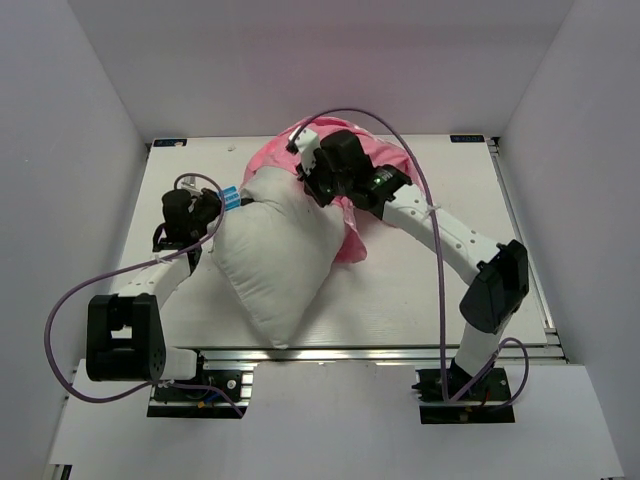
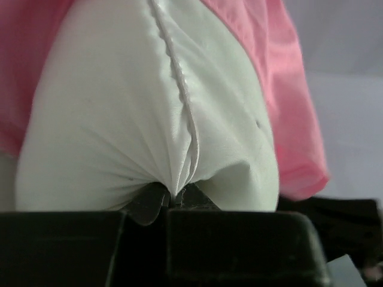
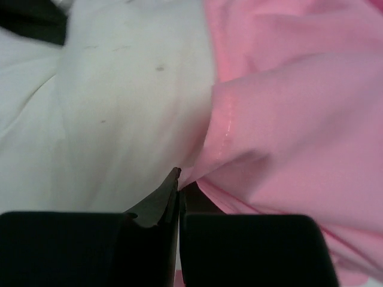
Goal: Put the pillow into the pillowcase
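Left pincer (image 2: 173, 200) pinches the soft, probably light pillow (image 2: 119, 107) by its seam, bulk ahead. Right pincer (image 3: 178, 185), shut, meets the slippery-looking pillowcase (image 3: 287, 107) hem at its tips; grip uncertain. Take that hem deeper.

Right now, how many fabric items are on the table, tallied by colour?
White pillow: 1
Pink pillowcase: 1
Total: 2
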Robot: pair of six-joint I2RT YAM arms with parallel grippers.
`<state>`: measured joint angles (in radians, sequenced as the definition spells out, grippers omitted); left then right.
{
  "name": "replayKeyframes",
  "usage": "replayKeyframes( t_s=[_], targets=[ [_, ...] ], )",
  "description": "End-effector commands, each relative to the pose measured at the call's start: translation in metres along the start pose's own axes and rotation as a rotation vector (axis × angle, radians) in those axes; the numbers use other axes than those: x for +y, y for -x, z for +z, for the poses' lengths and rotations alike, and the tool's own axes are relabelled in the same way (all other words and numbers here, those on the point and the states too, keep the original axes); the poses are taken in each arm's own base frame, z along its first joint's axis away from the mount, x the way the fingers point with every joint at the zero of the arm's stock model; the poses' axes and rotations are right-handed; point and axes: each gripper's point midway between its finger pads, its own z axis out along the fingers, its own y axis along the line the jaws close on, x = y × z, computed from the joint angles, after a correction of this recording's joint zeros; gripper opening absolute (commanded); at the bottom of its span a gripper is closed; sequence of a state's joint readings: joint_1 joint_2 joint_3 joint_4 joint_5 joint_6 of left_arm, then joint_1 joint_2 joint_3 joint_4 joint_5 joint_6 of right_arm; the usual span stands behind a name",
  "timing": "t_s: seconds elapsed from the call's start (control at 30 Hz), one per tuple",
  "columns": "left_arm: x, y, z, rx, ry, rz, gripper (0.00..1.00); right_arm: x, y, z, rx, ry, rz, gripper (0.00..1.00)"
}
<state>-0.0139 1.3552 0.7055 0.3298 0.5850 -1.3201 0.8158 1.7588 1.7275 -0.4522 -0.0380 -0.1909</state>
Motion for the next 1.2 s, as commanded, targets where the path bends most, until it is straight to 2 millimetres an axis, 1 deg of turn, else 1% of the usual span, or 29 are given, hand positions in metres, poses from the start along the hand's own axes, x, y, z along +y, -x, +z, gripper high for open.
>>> replayKeyframes(
  t_s=[0.0,0.03,0.07,0.1,0.13,0.17,0.2,0.23,0.27,0.3,0.33,0.37,0.43,0.47,0.5,0.53,0.57,0.6,0.63,0.67,0.7,0.73,0.77,0.8,0.83,0.9,1.0,1.03,1.17],
  targets=[
    [0.007,-0.014,-0.001,0.044,0.037,0.149,0.03,-0.04,0.121,-0.04,-0.385,-0.056,-0.016,0.0],
    [0.009,-0.011,0.0,0.042,0.056,0.186,0.1,-0.058,0.116,-0.038,-0.371,-0.084,-0.002,0.0],
    [-0.004,0.0,0.001,0.008,0.061,0.25,0.2,-0.074,0.105,-0.027,-0.339,-0.097,0.019,0.0],
    [0.007,0.003,-0.003,0.013,0.142,0.318,0.36,-0.101,0.093,-0.028,-0.314,-0.142,0.045,0.0],
    [0.003,0.01,-0.005,-0.007,0.174,0.366,0.43,-0.115,0.082,-0.025,-0.292,-0.16,0.06,0.0],
    [-0.024,0.031,-0.007,-0.088,0.183,0.449,0.49,-0.122,0.072,-0.023,-0.273,-0.168,0.066,0.0],
    [-0.022,0.035,-0.013,-0.092,0.248,0.473,0.52,-0.128,0.051,-0.015,-0.237,-0.174,0.081,0.0],
    [-0.03,0.046,-0.018,-0.12,0.272,0.57,0.59,-0.137,0.04,-0.016,-0.223,-0.189,0.089,0.0],
    [-0.059,0.065,-0.025,-0.208,0.281,0.645,0.67,-0.139,0.03,-0.014,-0.206,-0.194,0.083,0.0],
    [-0.06,0.07,-0.032,-0.212,0.326,0.704,0.68,-0.138,0.009,-0.006,-0.173,-0.193,0.09,0.0],
    [-0.07,0.076,-0.038,-0.241,0.338,0.747,0.69,-0.137,0.005,-0.007,-0.169,-0.191,0.09,0.0],
    [-0.092,0.077,-0.042,-0.267,0.321,0.807,0.7,-0.135,-0.001,-0.005,-0.161,-0.186,0.089,0.0],
    [-0.108,0.07,-0.046,-0.258,0.31,0.931,0.73,-0.13,-0.01,0.0,-0.147,-0.168,0.105,0.0],
    [-0.125,0.044,-0.04,-0.201,0.258,0.998,0.78,-0.13,-0.011,0.001,-0.144,-0.164,0.113,0.0],
    [-0.125,0.031,-0.033,-0.153,0.264,1.087,0.78,-0.129,-0.009,0.002,-0.146,-0.16,0.126,0.0],
    [-0.127,0.009,-0.025,-0.097,0.25,1.144,0.78,-0.129,-0.009,0.004,-0.141,-0.153,0.134,0.0],
    [-0.124,-0.041,-0.014,0.033,0.21,1.217,0.78,-0.13,-0.008,0.005,-0.138,-0.151,0.141,0.0],
    [-0.114,-0.061,-0.004,0.1,0.216,1.283,0.78,-0.13,-0.007,0.006,-0.138,-0.148,0.154,0.0],
    [-0.106,-0.099,0.0,0.161,0.22,1.354,0.78,-0.131,-0.004,0.008,-0.137,-0.143,0.161,0.0],
    [-0.093,-0.116,0.002,0.203,0.24,1.402,0.78,-0.132,-0.003,0.008,-0.138,-0.141,0.17,0.0],
    [-0.067,-0.128,0.005,0.252,0.286,1.466,0.78,-0.135,-0.003,0.007,-0.136,-0.141,0.179,0.0],
    [-0.051,-0.148,0.005,0.269,0.322,1.538,0.79,-0.135,-0.003,0.008,-0.137,-0.134,0.191,0.0],
    [-0.039,-0.154,0.007,0.272,0.345,1.577,0.79,-0.138,-0.002,0.005,-0.139,-0.136,0.197,0.0],
    [-0.028,-0.156,0.008,0.272,0.378,1.605,0.79,-0.137,-0.002,0.005,-0.138,-0.132,0.201,0.0],
    [-0.005,-0.156,0.007,0.275,0.449,1.644,0.79,-0.137,-0.001,0.002,-0.141,-0.126,0.203,0.0],
    [0.01,-0.149,0.011,0.228,0.506,1.668,0.79,-0.134,-0.004,-0.001,-0.136,-0.115,0.206,0.0],
    [0.017,-0.124,0.019,0.085,0.622,1.71,0.79,-0.132,-0.008,-0.004,-0.13,-0.11,0.212,0.0],
    [0.025,-0.114,0.022,0.044,0.694,1.737,0.79,-0.13,-0.011,-0.003,-0.124,-0.104,0.217,0.0],
    [0.047,-0.095,0.036,-0.037,0.888,1.812,0.77,-0.126,-0.013,-0.006,-0.123,-0.097,0.229,0.0]
  ],
)
